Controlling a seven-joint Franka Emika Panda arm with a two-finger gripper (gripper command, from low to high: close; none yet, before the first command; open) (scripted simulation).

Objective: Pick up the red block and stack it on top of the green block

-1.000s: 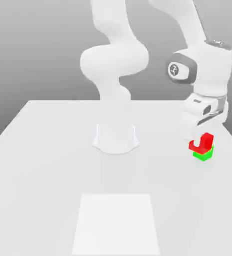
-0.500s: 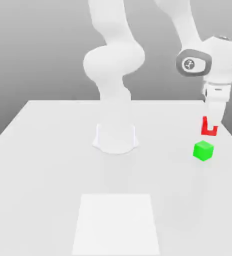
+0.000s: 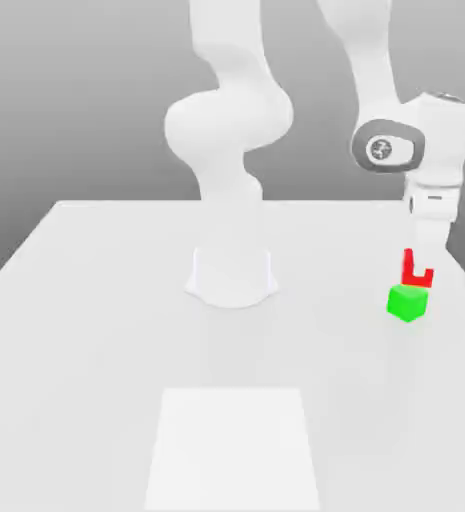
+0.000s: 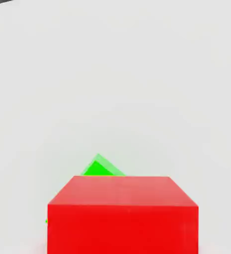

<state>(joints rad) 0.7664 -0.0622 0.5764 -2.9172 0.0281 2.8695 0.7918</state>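
While our jaws (image 3: 423,268) hold the red block (image 3: 417,281), closed on it, we see the green block (image 3: 407,303) on the worktop (image 3: 106,340), toward the exterior view's right. In that view the red block's lower edge meets the green one's top; we cannot tell whether they touch. Our hand view has the red block (image 4: 122,228) partly covering the green block (image 4: 98,168), which sits turned relative to it.

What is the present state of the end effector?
End effector: closed, holding the red block.
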